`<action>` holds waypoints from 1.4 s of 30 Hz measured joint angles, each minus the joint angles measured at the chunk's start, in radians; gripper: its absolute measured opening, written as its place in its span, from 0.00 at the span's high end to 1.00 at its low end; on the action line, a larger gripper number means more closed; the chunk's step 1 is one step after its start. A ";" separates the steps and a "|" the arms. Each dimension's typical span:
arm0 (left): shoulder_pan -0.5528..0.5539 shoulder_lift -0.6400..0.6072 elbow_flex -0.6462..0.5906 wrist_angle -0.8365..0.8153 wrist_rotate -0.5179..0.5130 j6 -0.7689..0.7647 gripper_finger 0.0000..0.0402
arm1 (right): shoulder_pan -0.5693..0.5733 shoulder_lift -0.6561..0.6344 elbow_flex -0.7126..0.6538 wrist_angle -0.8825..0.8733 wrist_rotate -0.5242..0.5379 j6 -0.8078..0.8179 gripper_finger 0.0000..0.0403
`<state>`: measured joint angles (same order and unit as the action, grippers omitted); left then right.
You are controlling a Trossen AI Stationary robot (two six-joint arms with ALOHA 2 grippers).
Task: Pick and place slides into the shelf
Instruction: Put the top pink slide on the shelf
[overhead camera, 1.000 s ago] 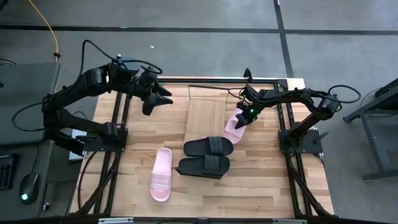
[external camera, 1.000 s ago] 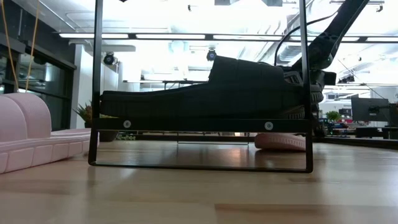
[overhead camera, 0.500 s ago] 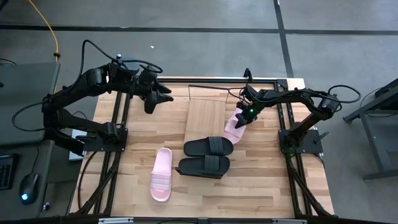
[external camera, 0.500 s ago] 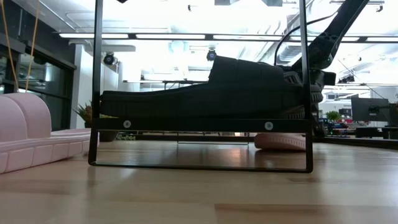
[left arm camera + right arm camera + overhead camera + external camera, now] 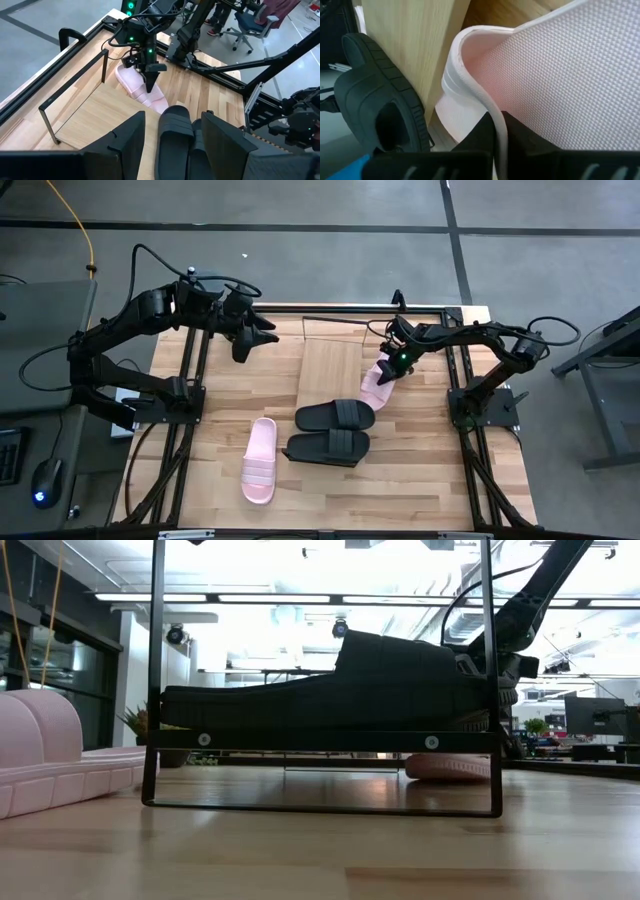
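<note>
A pale pink slide (image 5: 373, 387) lies just right of the light-wood shelf (image 5: 327, 368), and my right gripper (image 5: 388, 367) is shut on it from above. Two black slides (image 5: 335, 415) (image 5: 328, 447) lie side by side on the shelf's near end. The second pink slide (image 5: 260, 461) rests on its sole nearer the left. My left gripper (image 5: 258, 335) hovers open above the table, left of the shelf, touching nothing. Its wrist view shows the right gripper (image 5: 151, 80) on the pink slide (image 5: 145, 92). My right gripper pinches the free edge of the pink slide's strap (image 5: 496, 120) between its two fingers, one finger (image 5: 532, 137) on the meshed side and one finger (image 5: 477, 135) on the smooth side. The fingers come from above, pointing down. The slide's near end (image 5: 161, 104) stays on the table.
The shelf's thin black wire frame (image 5: 345, 321) stands along its far side. Black rails (image 5: 195, 370) (image 5: 462, 375) run down both table sides. Bare tabletop (image 5: 420, 470) lies near and right of the black slides.
My right gripper has just shut on the pink slide's strap, hardly moving from its place. The left arm has barely moved.
</note>
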<state>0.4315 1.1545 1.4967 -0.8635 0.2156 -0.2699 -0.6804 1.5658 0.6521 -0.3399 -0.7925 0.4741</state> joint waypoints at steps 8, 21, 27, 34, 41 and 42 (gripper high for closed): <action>0.000 0.000 0.000 0.000 -0.025 0.000 0.55 | -0.020 -0.001 0.002 -0.038 -0.002 -0.003 0.99; 0.000 0.000 0.000 -0.002 -0.030 0.000 0.55 | -0.165 -0.132 0.002 -0.182 0.034 -0.068 1.00; 0.000 0.000 0.000 -0.009 -0.031 0.000 0.55 | -0.207 -0.202 0.002 -0.187 0.052 -0.041 1.00; 0.000 0.000 0.000 -0.008 -0.033 0.000 0.55 | -0.205 -0.228 0.002 -0.167 0.058 0.021 1.00; 0.000 0.000 0.000 -0.008 -0.033 0.000 0.55 | -0.197 -0.239 0.001 -0.104 0.059 0.095 1.00; 0.000 0.000 0.000 -0.008 -0.033 0.000 0.55 | -0.194 -0.239 0.001 -0.092 0.059 0.106 1.00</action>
<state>0.4315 1.1545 1.4967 -0.8719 0.1822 -0.2703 -0.8743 1.3266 0.6529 -0.4315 -0.7339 0.5797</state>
